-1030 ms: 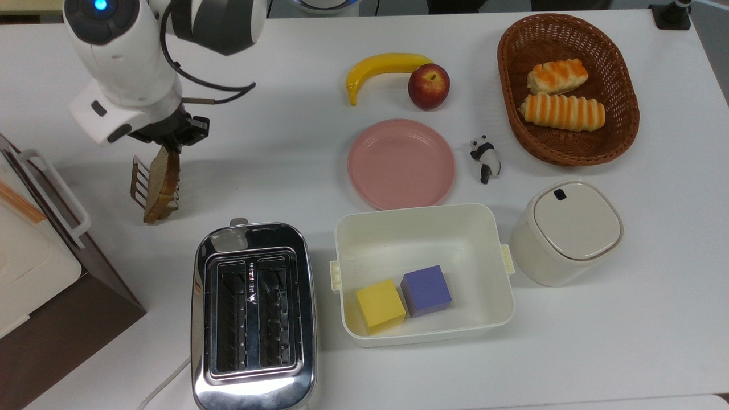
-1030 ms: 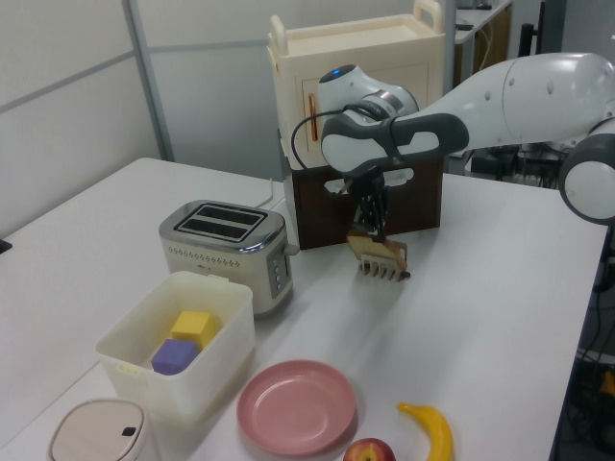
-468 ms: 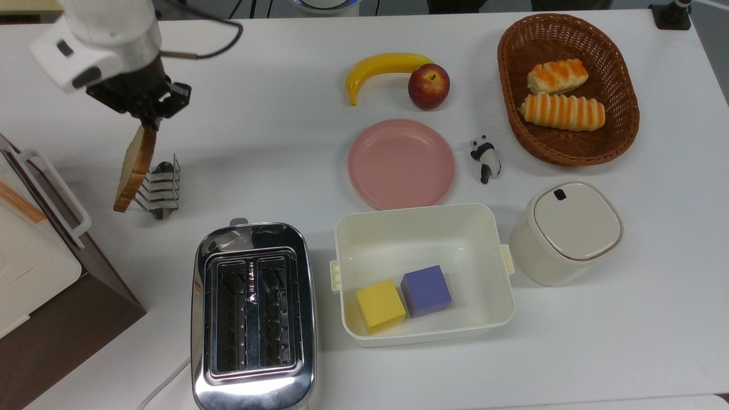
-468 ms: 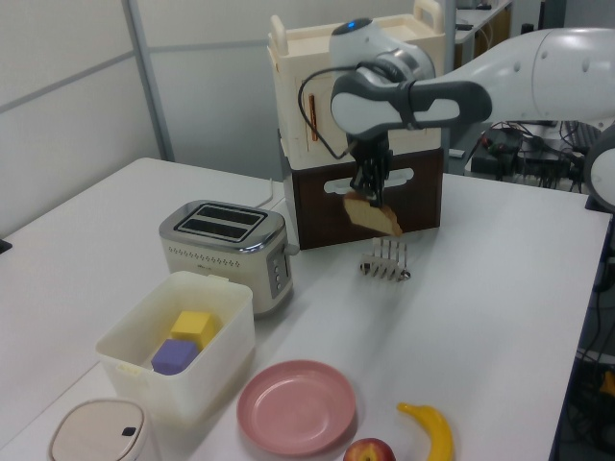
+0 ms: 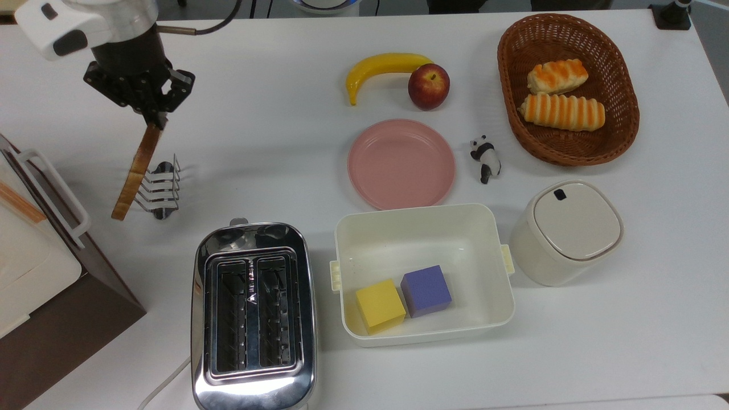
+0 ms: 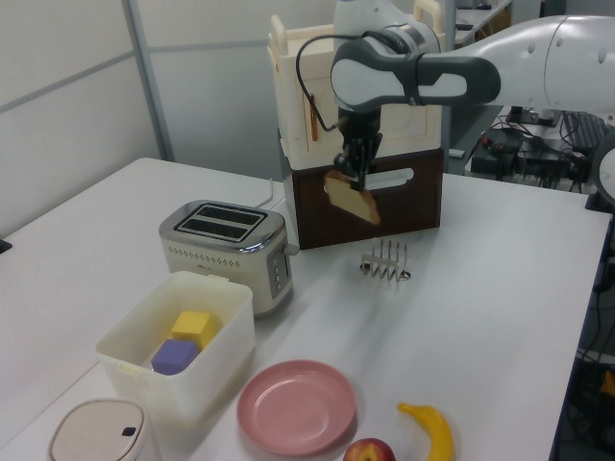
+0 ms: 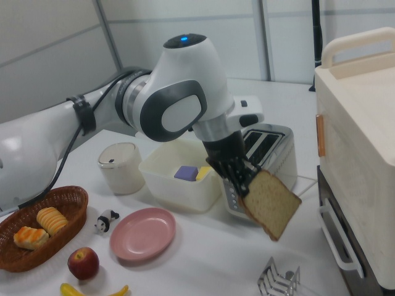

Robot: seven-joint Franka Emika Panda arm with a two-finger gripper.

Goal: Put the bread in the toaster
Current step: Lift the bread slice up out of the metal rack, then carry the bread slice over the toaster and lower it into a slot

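hanging above the toast rack, the gripper pinches the bread; no readable writing.

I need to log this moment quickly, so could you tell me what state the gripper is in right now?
Gripper: shut on the bread, holding the slice in the air above the toast rack.

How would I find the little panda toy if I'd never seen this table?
Find the brown wicker basket with two striped rolls. Beside it, toward the pink plate, stands the panda. It is the only black-and-white animal figure there.
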